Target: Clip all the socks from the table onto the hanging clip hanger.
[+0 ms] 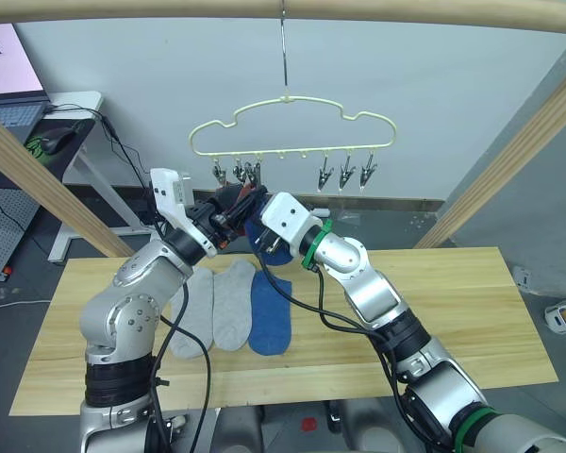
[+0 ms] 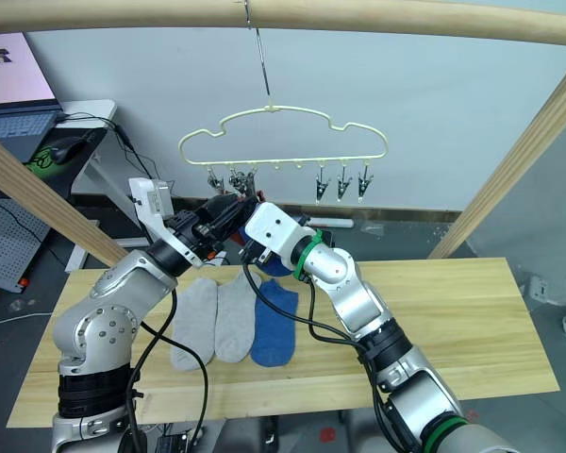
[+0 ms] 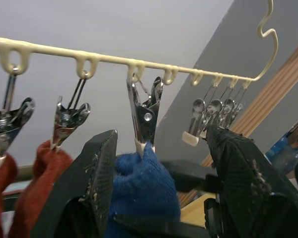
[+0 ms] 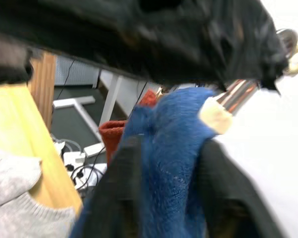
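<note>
The cream clip hanger (image 1: 292, 102) hangs by its hook from a wooden beam above the table (image 1: 453, 311). My right gripper (image 4: 166, 148) is opening to let go of a blue sock (image 3: 139, 188), its edge now held in the tip of a silvery clip (image 3: 144, 116). My left gripper (image 3: 161, 141) is open, its black fingers (image 3: 97, 168) standing either side of that clip and the sock. Two rust red socks (image 3: 49, 163) hang from the neighbouring clips. Two light grey socks (image 1: 193, 311) (image 1: 234, 302) and another blue sock (image 1: 271, 316) lie side by side on the table.
Three clips (image 1: 344, 175) hang free at the hanger's right end. The round wooden beam (image 1: 358, 9) crosses overhead, with slanted wooden posts at the left (image 1: 38, 179) and right (image 1: 519, 160). A desk with a laptop (image 1: 9, 94) stands behind at the left.
</note>
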Robot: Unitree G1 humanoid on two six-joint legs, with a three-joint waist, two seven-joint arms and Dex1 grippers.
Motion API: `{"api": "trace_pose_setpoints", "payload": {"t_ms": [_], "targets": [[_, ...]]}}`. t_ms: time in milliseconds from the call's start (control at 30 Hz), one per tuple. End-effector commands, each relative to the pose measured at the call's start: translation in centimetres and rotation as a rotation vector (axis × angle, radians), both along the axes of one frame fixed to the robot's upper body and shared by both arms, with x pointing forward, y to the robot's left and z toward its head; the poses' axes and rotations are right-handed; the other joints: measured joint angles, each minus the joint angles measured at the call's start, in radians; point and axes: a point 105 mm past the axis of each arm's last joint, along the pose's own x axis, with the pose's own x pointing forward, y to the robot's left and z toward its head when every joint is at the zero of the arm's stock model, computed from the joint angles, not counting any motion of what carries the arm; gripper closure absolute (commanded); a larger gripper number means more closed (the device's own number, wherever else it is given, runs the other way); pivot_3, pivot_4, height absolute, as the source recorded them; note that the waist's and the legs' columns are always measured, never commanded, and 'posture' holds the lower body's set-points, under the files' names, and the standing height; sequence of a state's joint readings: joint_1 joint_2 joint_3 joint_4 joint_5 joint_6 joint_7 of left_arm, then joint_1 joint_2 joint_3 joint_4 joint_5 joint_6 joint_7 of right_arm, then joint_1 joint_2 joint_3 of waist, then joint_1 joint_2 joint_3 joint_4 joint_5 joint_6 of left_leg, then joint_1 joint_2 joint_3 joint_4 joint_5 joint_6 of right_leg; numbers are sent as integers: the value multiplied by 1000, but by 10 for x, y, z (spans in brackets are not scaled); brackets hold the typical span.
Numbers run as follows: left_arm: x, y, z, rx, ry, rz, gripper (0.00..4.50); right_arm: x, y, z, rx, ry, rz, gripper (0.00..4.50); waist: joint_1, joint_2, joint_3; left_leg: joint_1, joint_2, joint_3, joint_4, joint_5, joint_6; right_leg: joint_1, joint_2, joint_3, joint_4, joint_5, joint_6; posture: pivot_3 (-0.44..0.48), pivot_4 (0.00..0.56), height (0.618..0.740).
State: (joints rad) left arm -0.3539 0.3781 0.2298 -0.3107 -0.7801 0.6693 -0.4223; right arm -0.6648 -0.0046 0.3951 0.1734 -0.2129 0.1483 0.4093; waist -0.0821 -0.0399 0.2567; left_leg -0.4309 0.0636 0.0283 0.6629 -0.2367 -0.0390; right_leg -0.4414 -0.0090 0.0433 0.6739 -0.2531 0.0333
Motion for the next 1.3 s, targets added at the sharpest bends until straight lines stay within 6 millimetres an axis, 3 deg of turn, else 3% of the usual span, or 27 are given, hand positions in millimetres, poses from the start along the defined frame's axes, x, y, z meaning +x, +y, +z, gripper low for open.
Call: {"api": "trace_pose_setpoints", "payload": {"t_ms": [33, 300, 567, 800, 1033, 1133, 1233, 1300], "targets": [[-8, 3, 10, 45, -66, -5, 1455, -5, -2, 5, -3, -1, 20, 2407, 0, 0, 0, 0, 0, 0, 0, 0, 0, 0, 0, 0, 0, 0, 0, -88, 251, 740], [-17, 9, 3, 146, -86, -17, 1455, -21, -28, -10, -60, 58, 34, 2407, 1, 0, 0, 0, 0, 0, 0, 0, 0, 0, 0, 0, 0, 0, 0, -91, 244, 740], [-38, 17, -11, 370, -141, -109, 1455, -40, -70, -1, -29, 114, 2, 2407, 1, 0, 0, 0, 0, 1, 0, 0, 0, 0, 0, 0, 0, 0, 0, -102, 219, 740], [-58, 11, -12, 465, -184, -246, 1455, -41, -93, 12, 161, 170, -163, 2407, -1, 0, -2, 0, 0, 2, 0, 0, 0, 0, 0, 0, 0, 0, 0, -98, 194, 740], [-61, 7, -8, 482, -202, -275, 1455, -37, -105, 22, 306, 187, -282, 2407, -1, -2, -5, 0, 0, 3, 0, 2, -3, -1, 0, 0, 2, 0, 0, -99, 168, 740], [-58, 6, -7, 491, -213, -270, 1455, -33, -106, 23, 336, 196, -307, 1821, -1, -2, -9, 0, 0, 2, 0, 2, -4, -1, 0, 0, 2, 0, 0, -96, 156, 740], [-54, 5, -5, 495, -227, -261, 1455, -25, -105, 23, 347, 202, -338, 881, -1, -4, -14, 0, 0, 2, 0, 3, -5, -1, 0, 0, 4, 0, 0, -93, 153, 740], [-52, 4, -3, 496, -237, -256, 1455, -19, -104, 23, 358, 211, -357, 881, -2, -4, -15, 0, 0, 2, 1, 3, -5, -1, 0, 0, 4, 0, 0, -91, 154, 740]]}}
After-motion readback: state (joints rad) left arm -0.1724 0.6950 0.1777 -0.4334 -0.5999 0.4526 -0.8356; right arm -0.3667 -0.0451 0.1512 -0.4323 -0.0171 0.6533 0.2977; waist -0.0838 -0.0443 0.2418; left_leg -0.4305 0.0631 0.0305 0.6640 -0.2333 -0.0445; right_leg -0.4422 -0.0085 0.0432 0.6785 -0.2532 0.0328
